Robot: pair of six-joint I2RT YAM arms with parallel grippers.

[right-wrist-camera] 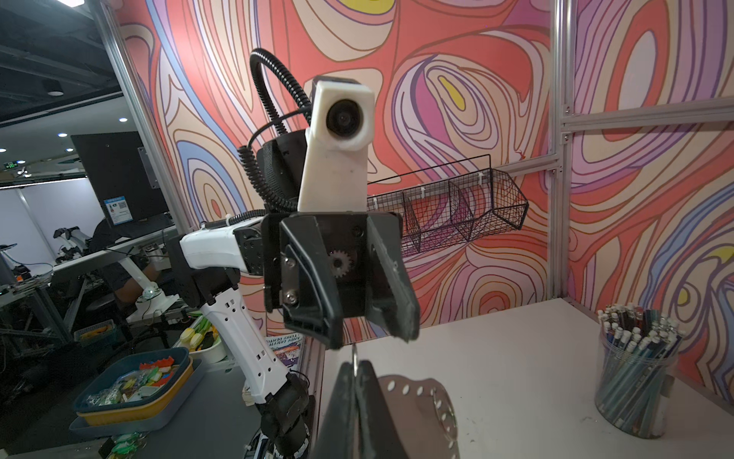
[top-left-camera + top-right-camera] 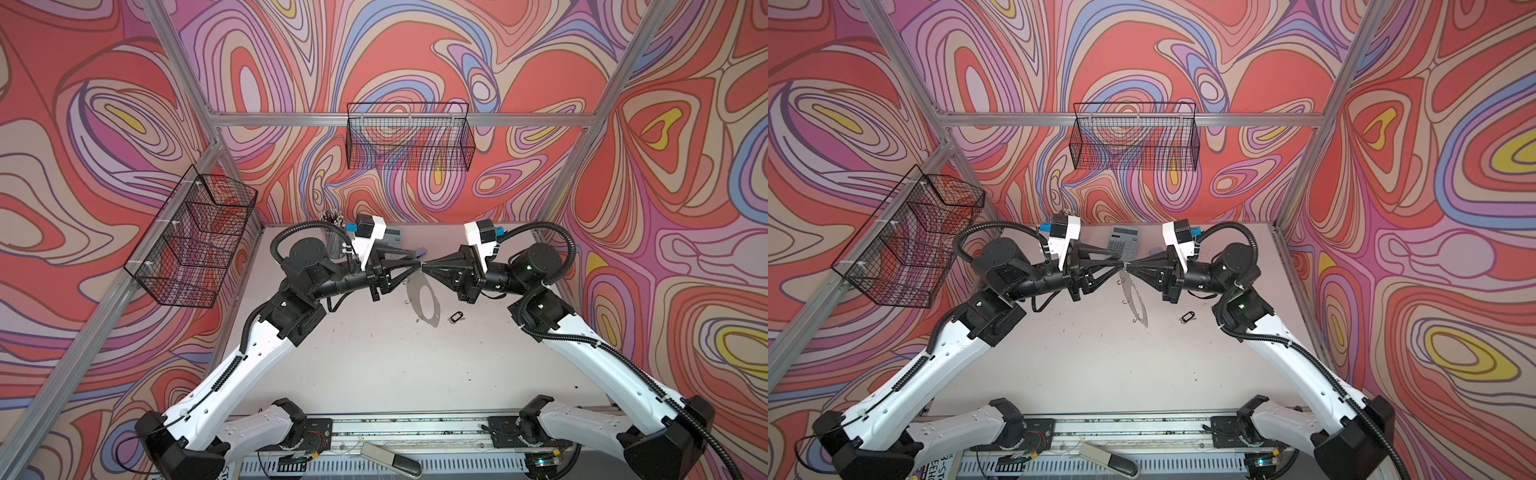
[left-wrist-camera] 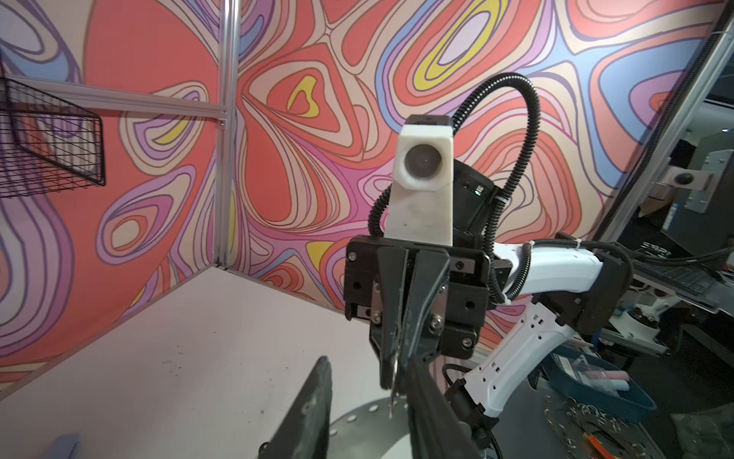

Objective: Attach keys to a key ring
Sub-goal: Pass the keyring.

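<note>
The key ring point(image 2: 432, 320) point(image 2: 1142, 318) is a flat grey oval band with a dotted rim. It hangs tilted over the table, under the spot where both grippers meet tip to tip. My right gripper point(image 2: 424, 268) point(image 1: 355, 375) is shut on a small silver wire loop point(image 1: 354, 355) at the band's upper rim point(image 1: 413, 401). My left gripper point(image 2: 415, 259) point(image 3: 369, 369) is open, its fingers point(image 3: 313, 409) either side of the right gripper's tips and that loop point(image 3: 394, 373). The keys point(image 2: 456, 316) point(image 2: 1187, 316), a black tag with its small key, lie on the table to the right of the band, held by nothing.
A calculator point(image 2: 1124, 243) and a cup of pencils point(image 1: 631, 381) point(image 2: 332, 226) stand at the table's back. Black wire baskets hang on the back wall point(image 2: 409, 137) and the left wall point(image 2: 195, 237). Both forearms reach in from the front corners.
</note>
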